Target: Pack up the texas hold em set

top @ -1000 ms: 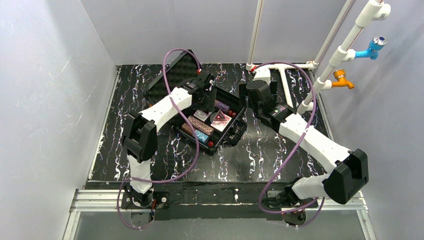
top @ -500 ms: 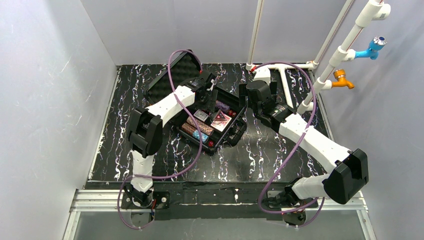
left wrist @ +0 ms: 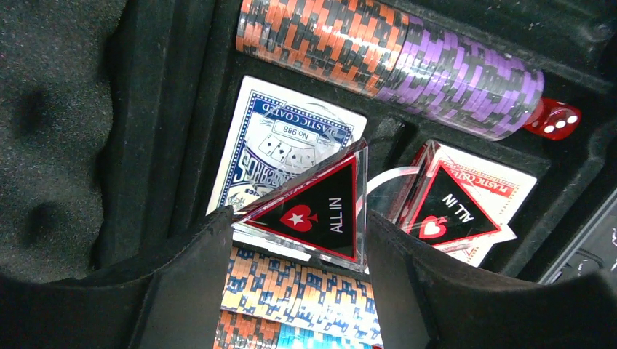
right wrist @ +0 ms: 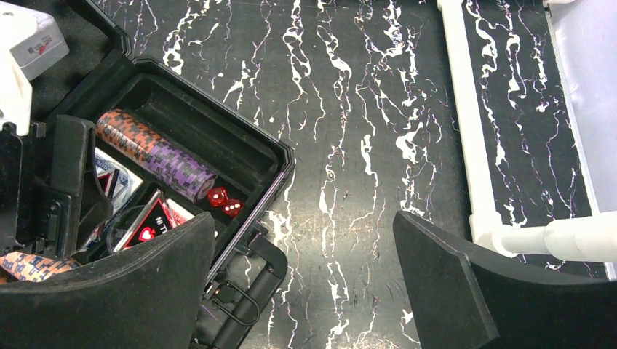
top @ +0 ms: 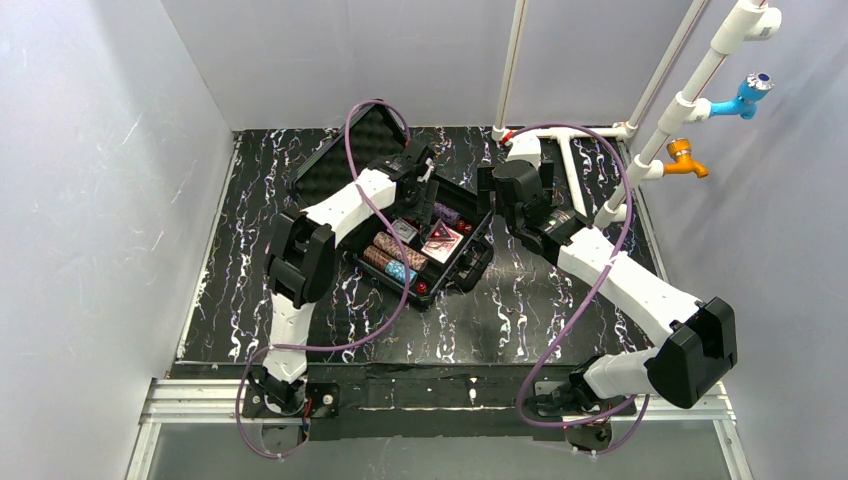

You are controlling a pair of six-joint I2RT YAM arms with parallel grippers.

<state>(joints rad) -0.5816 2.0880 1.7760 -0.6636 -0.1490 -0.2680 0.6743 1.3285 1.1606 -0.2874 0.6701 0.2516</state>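
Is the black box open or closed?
Open. The case has its lid lying back with the foam showing, and the chip roll and dice inside are in plain sight.

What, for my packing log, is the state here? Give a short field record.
case: open, on table
left gripper: jaws shut on spade marker, above blue deck
right gripper: jaws open, empty, over table beside case
in case: brown-purple chip roll, heart marker on red deck, dice
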